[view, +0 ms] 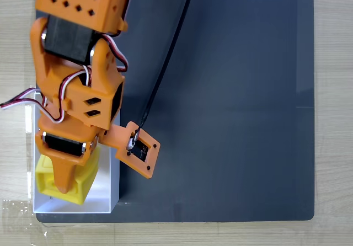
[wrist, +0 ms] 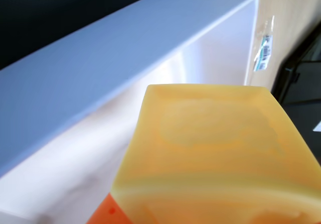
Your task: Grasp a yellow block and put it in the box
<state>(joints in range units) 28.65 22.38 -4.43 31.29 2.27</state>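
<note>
One yellow block [view: 77, 184] sits right at the gripper [view: 65, 186], over the near end of the box [view: 105, 199] in the fixed view, the orange finger lying across its top. Block looks pinched, though the second finger is hidden, so call it likely held. Wrist view agrees: yellow block [wrist: 215, 153] up close, white box [wrist: 125, 43] wall just beyond. Down at a slant is the way in.
</note>
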